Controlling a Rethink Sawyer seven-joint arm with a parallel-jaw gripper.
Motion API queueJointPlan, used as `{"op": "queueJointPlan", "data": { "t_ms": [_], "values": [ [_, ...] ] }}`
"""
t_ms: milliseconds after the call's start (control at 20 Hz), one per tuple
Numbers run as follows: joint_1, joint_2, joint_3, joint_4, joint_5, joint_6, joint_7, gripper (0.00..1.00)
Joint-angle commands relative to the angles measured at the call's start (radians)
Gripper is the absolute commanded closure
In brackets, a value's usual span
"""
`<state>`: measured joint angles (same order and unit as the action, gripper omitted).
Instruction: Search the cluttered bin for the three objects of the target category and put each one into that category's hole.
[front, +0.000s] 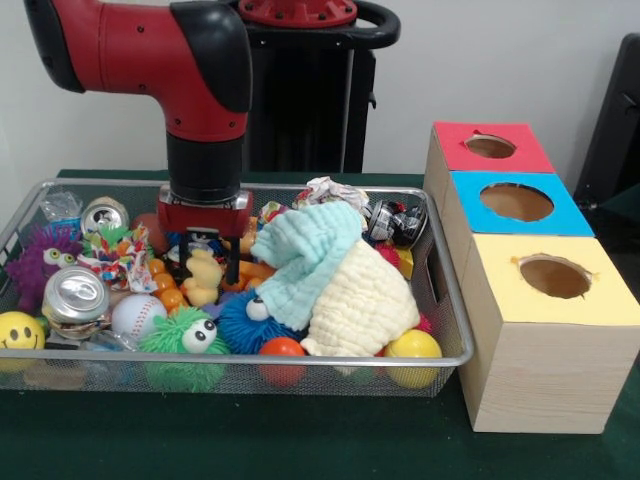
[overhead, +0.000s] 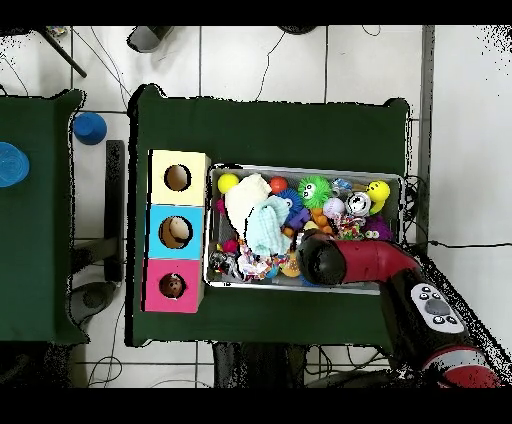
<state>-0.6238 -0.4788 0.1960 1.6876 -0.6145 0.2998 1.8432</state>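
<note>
The wire mesh bin (front: 455, 300) is full of mixed toys; it also shows in the overhead view (overhead: 305, 168). My gripper (front: 207, 266) hangs straight down from the red and black arm into the bin's middle left. Its dark fingers (front: 232, 268) stand apart on either side of a small tan-yellow plush animal (front: 203, 282), close around its top. I see no other plush animal clearly. In the overhead view the arm's wrist (overhead: 320, 258) hides the gripper and the plush.
Three wooden boxes with holes stand beside the bin: red (front: 490, 147), blue (front: 517, 202), yellow (front: 555, 275). A mint cloth (front: 305, 250) and a cream cloth (front: 360, 300) lie right of the gripper. Spiky googly-eyed balls (front: 185, 340), cans (front: 75, 295) and balls (front: 138, 315) surround it.
</note>
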Motion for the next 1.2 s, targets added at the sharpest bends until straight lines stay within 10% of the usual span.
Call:
{"op": "queueJointPlan", "data": {
  "t_ms": [50,1200],
  "values": [
    [-0.014,0.055,0.068,-0.082,-0.080,-0.059,-0.042,1.00],
    [0.000,-0.020,0.095,-0.028,-0.004,0.024,-0.022,1.00]
  ]
}}
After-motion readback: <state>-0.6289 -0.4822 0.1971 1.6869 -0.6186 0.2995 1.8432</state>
